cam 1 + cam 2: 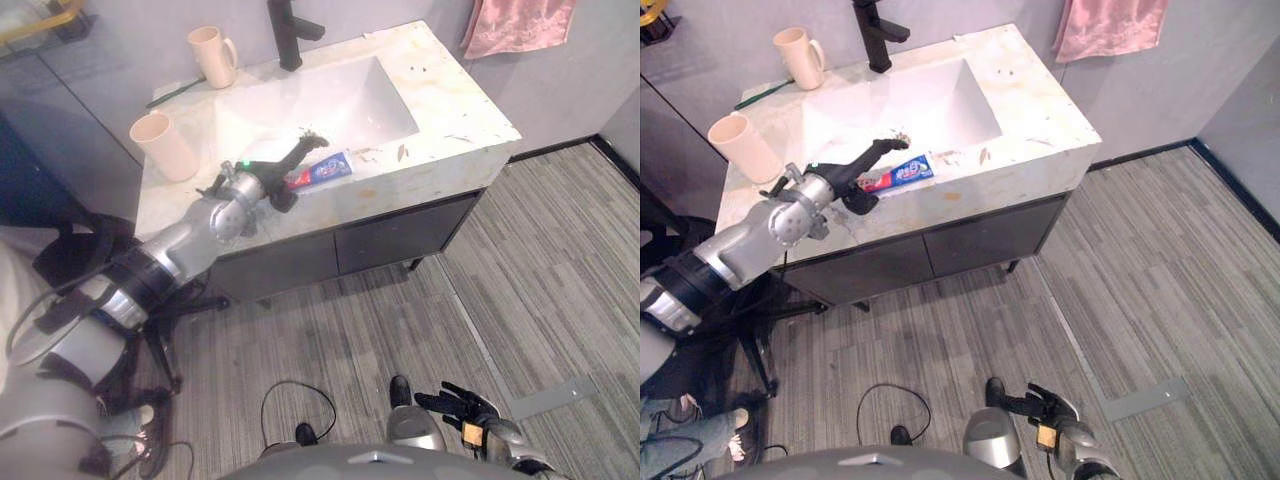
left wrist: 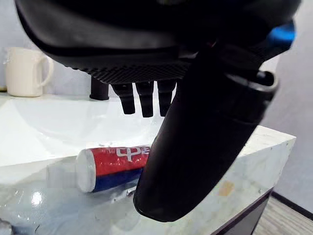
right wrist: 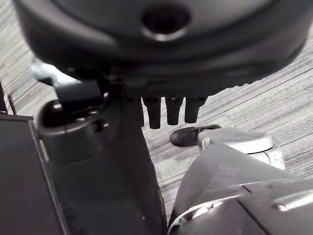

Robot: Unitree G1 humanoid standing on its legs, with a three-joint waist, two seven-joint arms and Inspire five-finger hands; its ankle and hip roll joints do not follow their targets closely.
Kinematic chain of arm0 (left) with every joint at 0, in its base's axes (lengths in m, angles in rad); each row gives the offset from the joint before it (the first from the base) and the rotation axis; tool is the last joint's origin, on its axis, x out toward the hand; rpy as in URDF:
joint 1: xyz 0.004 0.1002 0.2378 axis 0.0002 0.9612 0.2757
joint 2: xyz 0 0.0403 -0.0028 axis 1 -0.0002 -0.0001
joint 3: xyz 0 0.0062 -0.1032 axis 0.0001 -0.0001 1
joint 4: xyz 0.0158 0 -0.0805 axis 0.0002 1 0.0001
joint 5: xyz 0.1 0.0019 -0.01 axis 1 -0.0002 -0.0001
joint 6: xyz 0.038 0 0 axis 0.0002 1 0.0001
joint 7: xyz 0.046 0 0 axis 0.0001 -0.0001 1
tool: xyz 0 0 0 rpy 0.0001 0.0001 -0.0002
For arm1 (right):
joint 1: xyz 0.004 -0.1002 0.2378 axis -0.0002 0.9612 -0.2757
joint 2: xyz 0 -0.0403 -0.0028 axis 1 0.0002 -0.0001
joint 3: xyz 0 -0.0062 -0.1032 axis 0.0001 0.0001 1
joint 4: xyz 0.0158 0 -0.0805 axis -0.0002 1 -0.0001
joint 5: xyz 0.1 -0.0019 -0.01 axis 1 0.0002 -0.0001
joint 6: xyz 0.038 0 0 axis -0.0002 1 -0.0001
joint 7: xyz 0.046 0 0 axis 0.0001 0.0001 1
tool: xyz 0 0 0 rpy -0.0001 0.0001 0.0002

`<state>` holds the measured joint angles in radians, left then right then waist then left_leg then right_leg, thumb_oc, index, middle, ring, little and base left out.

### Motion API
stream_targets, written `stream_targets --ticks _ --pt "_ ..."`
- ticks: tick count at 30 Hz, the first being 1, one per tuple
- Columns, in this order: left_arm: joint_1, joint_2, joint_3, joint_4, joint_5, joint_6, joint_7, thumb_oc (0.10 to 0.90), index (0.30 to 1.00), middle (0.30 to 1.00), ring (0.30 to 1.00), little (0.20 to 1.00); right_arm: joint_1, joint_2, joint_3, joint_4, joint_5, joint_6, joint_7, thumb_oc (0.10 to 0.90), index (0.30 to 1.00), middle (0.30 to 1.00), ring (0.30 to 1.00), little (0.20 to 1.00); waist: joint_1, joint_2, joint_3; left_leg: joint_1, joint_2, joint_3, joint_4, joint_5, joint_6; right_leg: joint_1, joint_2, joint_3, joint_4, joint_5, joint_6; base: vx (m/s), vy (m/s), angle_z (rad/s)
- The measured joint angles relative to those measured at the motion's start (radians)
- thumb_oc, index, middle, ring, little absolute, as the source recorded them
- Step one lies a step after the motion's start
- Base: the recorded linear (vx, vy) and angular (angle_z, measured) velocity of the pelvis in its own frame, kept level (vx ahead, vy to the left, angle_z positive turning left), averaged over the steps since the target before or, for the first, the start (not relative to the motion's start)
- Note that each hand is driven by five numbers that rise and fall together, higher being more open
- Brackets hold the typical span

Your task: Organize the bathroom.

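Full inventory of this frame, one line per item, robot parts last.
Toothpaste tube: 1, red and blue, lying on the counter's front edge by the basin.
Cups: 2, cream; one at the counter's left, one with a handle at the back.
Toothbrush: 1, green, back left of the counter.
Faucet: 1, black, behind the basin.
Vanity counter: 1, pale marble, dark cabinet below.
Towel: 1, pink, on the wall.
Left hand: open, over the tube.
Right hand: open, low over the floor.

Soft, even light fills the room, the white sink (image 1: pixel 320 100) shines pale with glare, the counter (image 2: pixel 234 186) reflects wet spots, and the close thumb (image 2: pixel 205 142) looks blurred and dark.
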<state>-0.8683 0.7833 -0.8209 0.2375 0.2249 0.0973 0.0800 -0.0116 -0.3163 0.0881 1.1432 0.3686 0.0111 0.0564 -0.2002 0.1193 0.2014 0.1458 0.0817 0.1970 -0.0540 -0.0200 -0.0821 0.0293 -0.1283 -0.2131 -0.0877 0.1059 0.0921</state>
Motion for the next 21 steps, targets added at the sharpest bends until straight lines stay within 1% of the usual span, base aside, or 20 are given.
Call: stream_targets --ticks 3,4,6,7,8,9,13,14,15,16,17,19,20,21 --pt "-0.009 0.000 -0.005 0.006 0.019 0.000 0.000 0.800 0.900 0.900 0.900 0.900 0.000 0.000 0.000 0.000 0.000 0.000 0.000 0.800 0.900 0.900 0.900 0.900 0.000 0.000 0.000 0.000 0.000 0.000 0.000 0.000 0.000 0.001 0.000 0.000 0.000 0.000 0.000 0.00 0.000 0.00" --pt "-0.009 0.000 -0.007 0.009 0.019 0.000 0.000 0.712 0.768 0.768 0.768 0.768 0.000 0.000 0.000 0.000 0.000 0.000 0.000 0.800 0.900 0.900 0.900 0.900 0.000 0.000 0.000 0.000 0.000 0.000 0.000 0.000 0.000 0.001 0.000 0.000 0.000 0.000 0.000 0.00 0.000 0.00" --pt "-0.009 0.000 -0.008 0.018 0.022 -0.001 0.000 0.673 0.709 0.709 0.709 0.709 0.000 -0.001 0.000 0.000 0.000 0.000 0.000 0.800 0.900 0.900 0.900 0.900 0.001 0.000 0.000 0.000 0.000 0.000 0.000 0.000 0.000 0.000 0.000 0.000 0.000 -0.001 -0.001 0.00 0.000 0.00" --pt "-0.009 0.000 -0.010 0.024 0.023 -0.001 0.000 0.645 0.667 0.667 0.667 0.667 0.000 -0.001 0.000 0.000 0.000 0.000 0.000 0.800 0.900 0.900 0.900 0.900 0.001 0.000 0.000 0.000 0.000 0.000 0.000 0.000 0.000 0.000 0.000 0.000 0.000 -0.001 -0.001 0.00 0.000 0.00" --pt "-0.009 0.002 -0.019 0.029 0.030 0.003 0.000 0.568 0.552 0.552 0.552 0.552 0.000 -0.001 -0.001 0.001 0.000 0.000 0.000 0.800 0.900 0.900 0.900 0.900 0.002 0.000 0.000 -0.001 0.000 0.000 0.001 0.000 0.000 0.000 -0.001 0.000 0.000 -0.002 -0.001 0.00 0.000 0.00" --pt "-0.009 0.002 -0.025 0.029 0.040 0.008 0.000 0.557 0.535 0.535 0.535 0.535 0.000 -0.001 -0.001 0.001 0.000 0.000 0.000 0.800 0.900 0.900 0.900 0.900 0.002 0.000 0.000 -0.001 0.000 -0.001 0.001 0.000 0.000 0.000 -0.001 0.000 0.000 -0.002 0.000 0.00 0.000 0.00" --pt "-0.020 0.008 -0.031 0.033 0.061 0.014 0.002 0.562 0.542 0.542 0.542 0.542 0.001 -0.002 -0.001 0.001 0.000 0.000 0.002 0.800 0.900 0.900 0.900 0.900 0.004 0.000 0.000 -0.002 0.000 -0.002 0.001 0.000 -0.001 0.000 -0.001 -0.001 0.000 -0.003 0.001 0.00 0.000 0.00" --pt "-0.027 0.011 -0.031 0.034 0.061 0.014 0.001 0.703 0.754 0.754 0.754 0.754 0.001 -0.003 -0.001 0.001 0.000 0.000 0.002 0.800 0.900 0.900 0.900 0.900 0.004 0.000 0.000 -0.002 0.000 -0.002 0.001 0.000 -0.001 0.000 -0.001 -0.002 0.000 -0.003 0.001 0.00 0.000 0.00" --pt "-0.030 0.013 -0.031 0.034 0.061 0.014 0.001 0.664 0.695 0.695 0.695 0.695 0.001 -0.003 -0.001 0.001 0.000 0.000 0.002 0.800 0.900 0.900 0.900 0.900 0.004 0.000 0.000 -0.002 0.000 -0.002 0.001 0.000 -0.001 0.000 -0.001 -0.001 0.000 -0.002 0.001 0.00 0.000 0.00" --pt "-0.032 0.013 -0.032 0.041 0.061 0.011 -0.009 0.642 0.662 0.662 0.662 0.662 0.001 -0.003 -0.001 0.000 0.000 0.000 0.002 0.800 0.900 0.900 0.900 0.900 0.004 0.000 0.000 -0.002 -0.001 -0.002 0.002 0.000 -0.001 0.000 -0.001 -0.001 0.000 -0.001 -0.001 0.00 0.000 0.00" --pt "-0.032 0.013 -0.031 0.041 0.061 0.013 -0.017 0.637 0.655 0.655 0.655 0.655 0.001 -0.003 -0.001 0.000 0.000 0.000 0.002 0.800 0.900 0.900 0.900 0.900 0.004 0.000 0.000 -0.002 -0.001 -0.002 0.003 0.000 -0.001 0.000 -0.001 -0.001 0.000 -0.001 -0.001 0.00 0.000 0.00" --pt "-0.032 0.013 -0.032 0.041 0.062 0.013 -0.024 0.654 0.681 0.681 0.681 0.681 0.002 -0.003 -0.001 0.000 0.000 0.000 0.002 0.800 0.900 0.900 0.900 0.900 0.005 0.000 0.000 -0.002 -0.001 -0.002 0.005 0.000 -0.001 0.001 -0.001 -0.002 0.000 -0.001 -0.001 0.00 0.000 0.00" --pt "-0.032 0.013 -0.032 0.041 0.063 0.013 -0.027 0.645 0.667 0.667 0.667 0.667 0.002 -0.003 -0.001 0.000 0.000 0.000 0.002 0.800 0.900 0.900 0.900 0.900 0.006 0.000 0.000 -0.003 -0.001 -0.002 0.008 0.000 -0.001 0.002 -0.002 -0.002 0.000 -0.001 -0.001 0.00 0.000 0.00" --pt "-0.032 0.013 -0.032 0.043 0.063 0.013 -0.030 0.613 0.620 0.620 0.620 0.620 0.002 -0.003 -0.001 0.000 0.000 0.000 0.001 0.800 0.900 0.900 0.900 0.900 0.006 0.000 0.000 -0.006 -0.001 -0.002 0.015 -0.002 -0.002 0.003 -0.003 -0.002 0.000 -0.001 -0.001 0.00 0.000 0.00"
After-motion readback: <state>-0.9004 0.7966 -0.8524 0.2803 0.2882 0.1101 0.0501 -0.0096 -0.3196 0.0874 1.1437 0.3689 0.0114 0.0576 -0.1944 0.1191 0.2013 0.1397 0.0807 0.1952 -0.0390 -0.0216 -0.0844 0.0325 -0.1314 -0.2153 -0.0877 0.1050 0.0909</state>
